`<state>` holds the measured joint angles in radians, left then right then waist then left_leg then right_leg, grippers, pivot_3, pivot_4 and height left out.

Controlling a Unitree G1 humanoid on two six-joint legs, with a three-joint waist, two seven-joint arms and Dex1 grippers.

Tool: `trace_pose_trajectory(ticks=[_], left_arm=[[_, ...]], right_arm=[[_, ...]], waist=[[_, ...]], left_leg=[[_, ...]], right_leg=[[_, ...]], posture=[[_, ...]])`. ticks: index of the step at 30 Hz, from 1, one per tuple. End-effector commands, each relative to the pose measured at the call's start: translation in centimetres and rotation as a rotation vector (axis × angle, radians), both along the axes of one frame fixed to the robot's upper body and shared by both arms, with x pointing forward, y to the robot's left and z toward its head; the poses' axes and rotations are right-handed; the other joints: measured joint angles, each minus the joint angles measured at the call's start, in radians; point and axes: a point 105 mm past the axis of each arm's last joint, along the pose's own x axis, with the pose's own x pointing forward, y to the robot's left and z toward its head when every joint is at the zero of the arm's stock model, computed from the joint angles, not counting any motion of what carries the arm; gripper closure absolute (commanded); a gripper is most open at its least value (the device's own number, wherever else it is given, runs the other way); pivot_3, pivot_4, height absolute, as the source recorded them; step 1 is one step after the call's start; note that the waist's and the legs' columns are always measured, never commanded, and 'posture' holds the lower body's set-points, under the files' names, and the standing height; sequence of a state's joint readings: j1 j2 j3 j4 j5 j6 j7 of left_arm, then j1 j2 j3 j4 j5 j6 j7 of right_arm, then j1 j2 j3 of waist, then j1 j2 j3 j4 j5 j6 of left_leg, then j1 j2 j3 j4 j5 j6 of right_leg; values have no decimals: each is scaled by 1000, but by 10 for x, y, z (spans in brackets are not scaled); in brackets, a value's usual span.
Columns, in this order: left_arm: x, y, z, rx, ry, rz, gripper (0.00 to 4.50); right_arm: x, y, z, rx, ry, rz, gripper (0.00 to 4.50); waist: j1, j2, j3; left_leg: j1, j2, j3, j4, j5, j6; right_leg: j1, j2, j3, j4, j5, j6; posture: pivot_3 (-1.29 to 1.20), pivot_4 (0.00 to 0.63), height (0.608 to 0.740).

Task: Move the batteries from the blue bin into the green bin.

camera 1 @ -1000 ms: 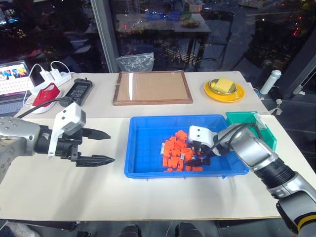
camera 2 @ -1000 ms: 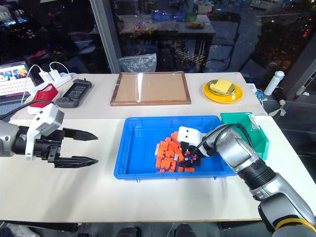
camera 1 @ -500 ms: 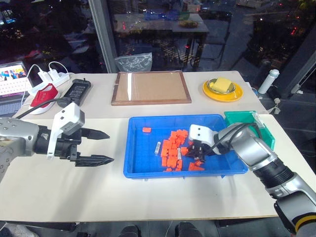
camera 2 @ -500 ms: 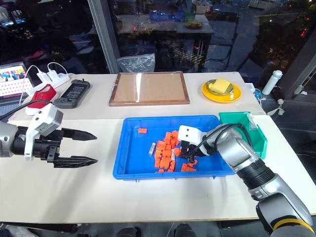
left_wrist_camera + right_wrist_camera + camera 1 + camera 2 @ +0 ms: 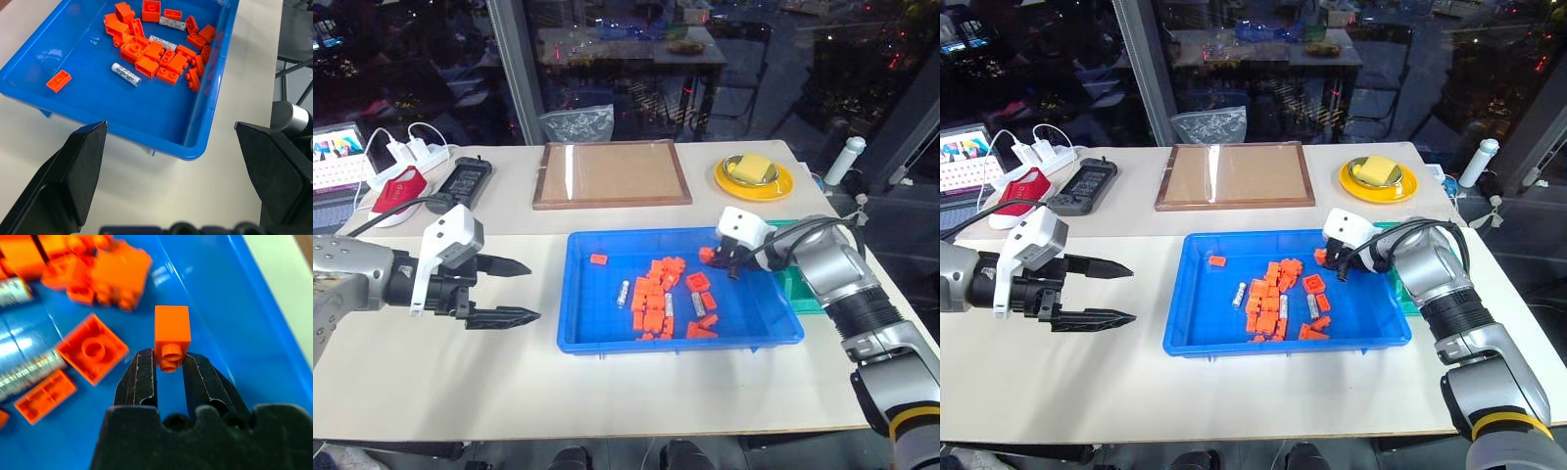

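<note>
The batteries are lying in the blue bin, three of them showing among the orange bricks: one at the pile's left side, one in the middle of the pile, and one at its far side in the left wrist view. The bin is sitting on the near table, close to its right half, with the green bin just beyond the blue bin's right wall, mostly hidden behind the right arm.

The right gripper is reaching in from the right, angled downward over the far right corner of the blue bin, and its two black fingers are pinching a single orange brick by one end. That brick is hanging clear above the bin floor. The batteries are lying lower and further left than this gripper, well apart from it, near the bin's middle.

The left gripper is hovering over the table to the left of the blue bin, pointing toward it, with its fingers spread wide and nothing between them. The nearest battery is lying inside the bin beyond its left wall, apart from those fingertips.

One loose brick is lying alone near the bin's far left corner. The remaining bricks, roughly twenty, are sitting clustered around the middle of the bin floor.
</note>
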<state>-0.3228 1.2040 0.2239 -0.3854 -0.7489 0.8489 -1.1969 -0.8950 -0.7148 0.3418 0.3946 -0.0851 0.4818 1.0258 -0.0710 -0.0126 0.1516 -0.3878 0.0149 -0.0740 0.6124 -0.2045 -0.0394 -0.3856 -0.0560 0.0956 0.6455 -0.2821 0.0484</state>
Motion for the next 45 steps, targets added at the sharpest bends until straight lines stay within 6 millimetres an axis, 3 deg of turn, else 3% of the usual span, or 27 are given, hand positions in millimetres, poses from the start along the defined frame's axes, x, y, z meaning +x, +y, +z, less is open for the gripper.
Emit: trace_pose_trajectory(ticks=[1, 5, 7, 9, 12, 15, 17, 21, 25, 31, 45], left_arm=[[-1, -4, 7, 4, -41, -21, 0], [0, -6, 6, 4, -40, -24, 0], [1, -7, 6, 3, -42, -31, 0], [3, -8, 6, 4, -45, -34, 0], [3, -9, 6, 3, -43, -39, 0], [5, -10, 3, 17, -44, -38, 0], [6, -10, 1, 18, -42, -37, 0], [7, -11, 3, 7, -48, -25, 0], [9, -8, -2, 38, -59, -5, 0], [10, -8, -4, 39, -61, -5, 0], [15, -5, -6, 68, -95, 11, 0]], right_arm=[[4, -6, 27, -1, -69, -33, 3046], [1, -11, 31, -20, -63, -34, 1760], [1, -17, 46, -45, -116, -44, 1133], [-7, -8, 62, -14, -130, 5, 486], [-34, 17, 63, 54, -37, 146, 486], [-67, 45, 50, 107, 71, 296, 486], [-78, 57, 42, 141, 110, 323, 486], [-83, 66, 31, 209, 145, 236, 486], [-97, 63, 1, 210, 376, 14, 486], [-96, 59, -6, 205, 495, -140, 486], [-66, 50, -14, 232, 473, -320, 486]], waist=[[-1, 0, 0], [1, 0, 0], [2, 0, 0], [4, 0, 0], [3, 1, 0], [0, 0, 0], [2, 0, 0], [3, 0, 0], [6, 0, 0], [4, 0, 0], [1, 0, 0]], left_leg=[[0, 0, 0, 0, 0, 0], [0, 0, 0, 0, 0, 0], [0, 0, 0, 0, 0, 0], [0, 0, 0, 0, 0, 0], [-1, 0, 0, 0, 0, 0], [0, 1, 0, 0, 0, 0], [1, 1, -1, 0, 0, 0], [-1, 1, 0, 2, 0, 0], [-1, 1, -1, 2, 0, 0], [-1, 1, 0, 2, 0, 0], [-1, 1, 0, 1, 0, 0]], right_leg=[[0, 0, 0, 0, 0, 0], [0, 0, 0, 0, 0, 0], [0, 0, 0, 0, 0, 0], [0, 0, 0, 0, 0, 0], [0, 0, 0, 0, 0, 0], [0, 1, 0, 0, 0, 0], [1, 1, -1, 0, 0, 0], [0, 1, 0, 1, 0, 0], [0, 1, -1, 1, 0, 0], [-1, 1, -1, 1, 0, 0], [-1, 1, -1, 1, 0, 0]], posture=[[0, 150, 740], [0, 150, 740], [0, 150, 740], [0, 150, 740], [0, 150, 740], [0, 150, 740], [0, 150, 740], [0, 150, 740], [0, 150, 740], [0, 150, 740], [0, 150, 740]])
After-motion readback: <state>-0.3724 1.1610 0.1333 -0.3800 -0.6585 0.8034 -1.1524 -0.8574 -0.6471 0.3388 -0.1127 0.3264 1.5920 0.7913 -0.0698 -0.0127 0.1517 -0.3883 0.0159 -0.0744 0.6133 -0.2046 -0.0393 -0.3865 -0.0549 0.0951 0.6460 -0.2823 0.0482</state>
